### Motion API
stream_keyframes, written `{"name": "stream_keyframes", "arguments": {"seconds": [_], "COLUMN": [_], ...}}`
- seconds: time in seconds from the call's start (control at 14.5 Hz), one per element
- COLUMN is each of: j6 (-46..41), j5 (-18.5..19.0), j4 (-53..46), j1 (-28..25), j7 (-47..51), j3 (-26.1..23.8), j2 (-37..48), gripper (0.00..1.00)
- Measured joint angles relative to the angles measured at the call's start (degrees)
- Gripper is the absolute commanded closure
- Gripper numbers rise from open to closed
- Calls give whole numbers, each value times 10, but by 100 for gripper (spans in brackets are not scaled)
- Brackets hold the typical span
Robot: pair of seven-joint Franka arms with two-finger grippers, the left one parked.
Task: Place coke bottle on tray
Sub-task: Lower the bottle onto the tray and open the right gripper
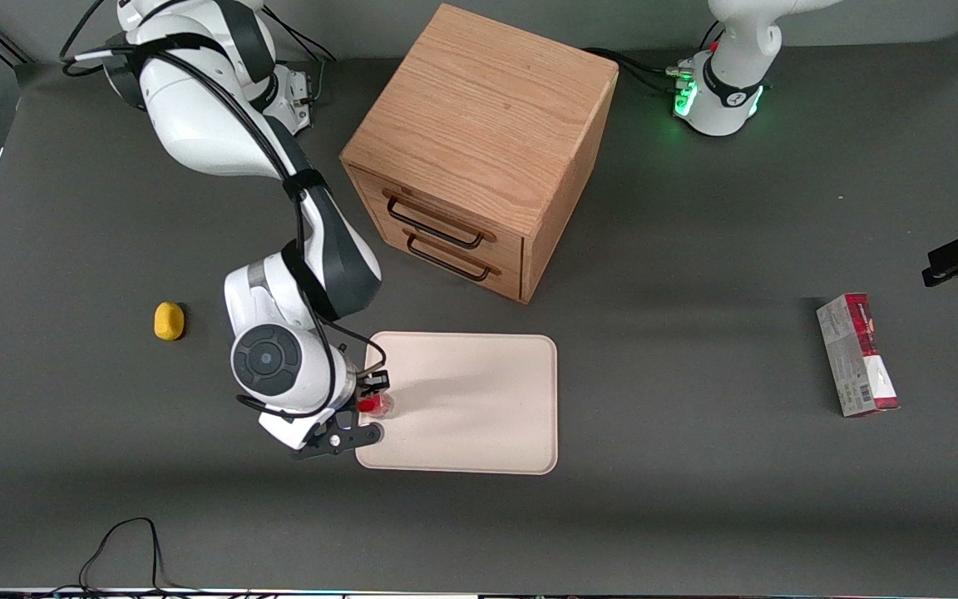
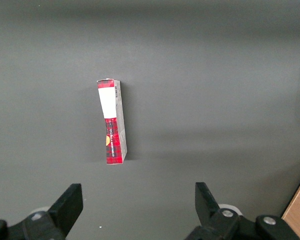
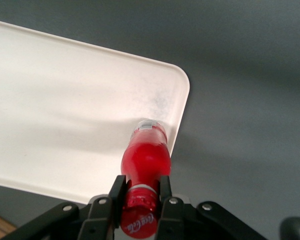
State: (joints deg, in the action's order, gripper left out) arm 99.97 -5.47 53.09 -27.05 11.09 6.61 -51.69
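Red coke bottle (image 3: 145, 160) sits clamped at its neck in my gripper (image 3: 141, 192). I hold it above the tray (image 1: 479, 416), by the rim at the working arm's end.

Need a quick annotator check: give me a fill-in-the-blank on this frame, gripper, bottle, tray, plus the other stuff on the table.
1. The gripper is shut on the ____ near its neck.
2. The bottle hangs over the edge of the cream-white ____ nearest the working arm's end of the table.
3. The wooden cabinet shows ____ drawer handles, both drawers shut.
4. The small ____ object lies on the table toward the working arm's end.

Missing words: coke bottle; tray; two; yellow
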Motion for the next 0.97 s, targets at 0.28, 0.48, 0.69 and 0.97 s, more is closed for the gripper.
{"name": "stream_keyframes", "arguments": {"seconds": [0.28, 0.48, 0.69, 0.97], "j6": [17, 24, 26, -16], "j5": [1, 1, 1, 2], "j4": [-2, -2, -5, -23], "j1": [0, 0, 0, 0], "j7": [0, 0, 1, 1], "j3": [0, 0, 0, 1], "j2": [-12, -13, -13, 4], "gripper": [79, 0, 0, 0]}}
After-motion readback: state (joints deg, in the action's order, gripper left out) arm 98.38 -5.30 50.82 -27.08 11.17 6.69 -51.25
